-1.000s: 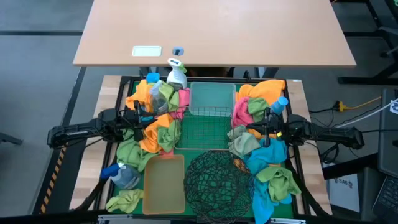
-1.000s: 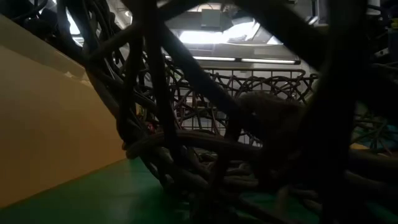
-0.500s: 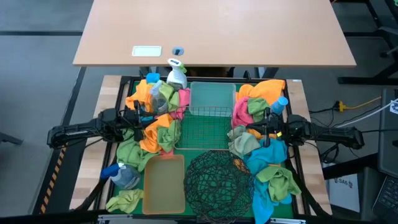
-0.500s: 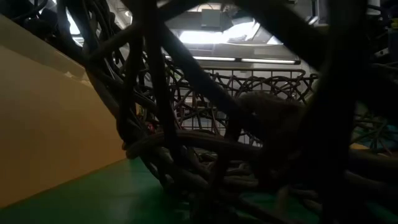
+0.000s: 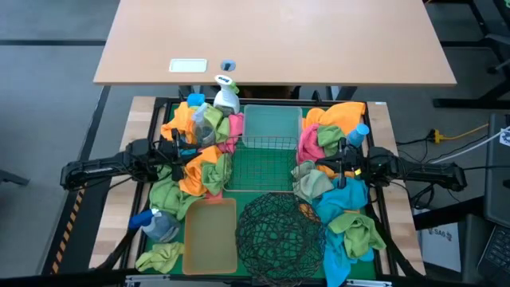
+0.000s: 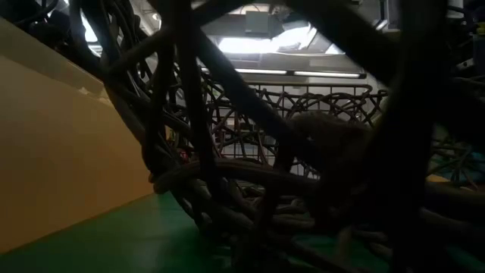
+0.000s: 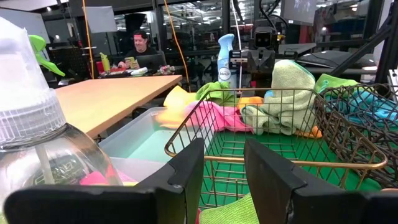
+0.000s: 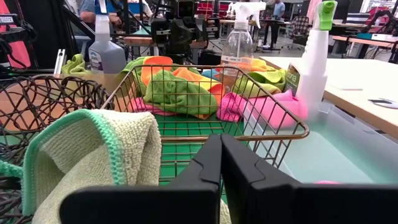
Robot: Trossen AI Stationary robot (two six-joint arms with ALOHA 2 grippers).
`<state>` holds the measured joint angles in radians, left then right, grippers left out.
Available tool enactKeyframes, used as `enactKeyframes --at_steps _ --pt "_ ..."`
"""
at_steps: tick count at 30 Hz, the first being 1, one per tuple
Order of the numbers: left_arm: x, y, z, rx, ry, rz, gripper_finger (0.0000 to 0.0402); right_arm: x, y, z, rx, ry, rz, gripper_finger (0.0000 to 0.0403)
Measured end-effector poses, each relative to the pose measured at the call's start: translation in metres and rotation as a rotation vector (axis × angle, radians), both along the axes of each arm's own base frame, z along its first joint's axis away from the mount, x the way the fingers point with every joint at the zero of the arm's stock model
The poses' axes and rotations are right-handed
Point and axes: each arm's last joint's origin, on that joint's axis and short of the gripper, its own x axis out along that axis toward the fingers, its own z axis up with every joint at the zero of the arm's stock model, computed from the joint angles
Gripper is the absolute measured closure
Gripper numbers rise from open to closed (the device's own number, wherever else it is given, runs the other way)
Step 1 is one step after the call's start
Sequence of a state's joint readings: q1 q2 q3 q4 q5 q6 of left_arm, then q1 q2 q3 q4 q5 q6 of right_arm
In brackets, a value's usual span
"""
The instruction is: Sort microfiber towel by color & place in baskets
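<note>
A white spray bottle stands at the green mat's far edge. A blue-capped bottle is near its near-left corner. Behind, a tan desk carries a pale card. A person sits in the room beyond.

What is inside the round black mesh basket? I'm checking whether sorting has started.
Through the round black mesh basket only one small orange towel shows near its rim; the dark weave covers the rest of its floor.
</note>
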<state>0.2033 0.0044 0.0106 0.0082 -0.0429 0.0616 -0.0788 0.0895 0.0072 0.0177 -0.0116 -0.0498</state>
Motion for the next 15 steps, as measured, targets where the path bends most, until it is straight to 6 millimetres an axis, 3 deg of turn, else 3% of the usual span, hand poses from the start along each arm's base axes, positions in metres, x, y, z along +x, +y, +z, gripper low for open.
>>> enactKeyframes --at_steps 10,15 --pt "0.0000 0.0000 0.0000 0.000 0.000 0.000 0.0292 0.0001 0.0002 0.0008 0.002 -0.009 0.007 0.0397" --pt "0.0000 0.0000 0.0001 0.000 0.000 0.000 0.0292 0.0002 0.0002 0.0057 0.131 -0.067 0.002 0.0397"
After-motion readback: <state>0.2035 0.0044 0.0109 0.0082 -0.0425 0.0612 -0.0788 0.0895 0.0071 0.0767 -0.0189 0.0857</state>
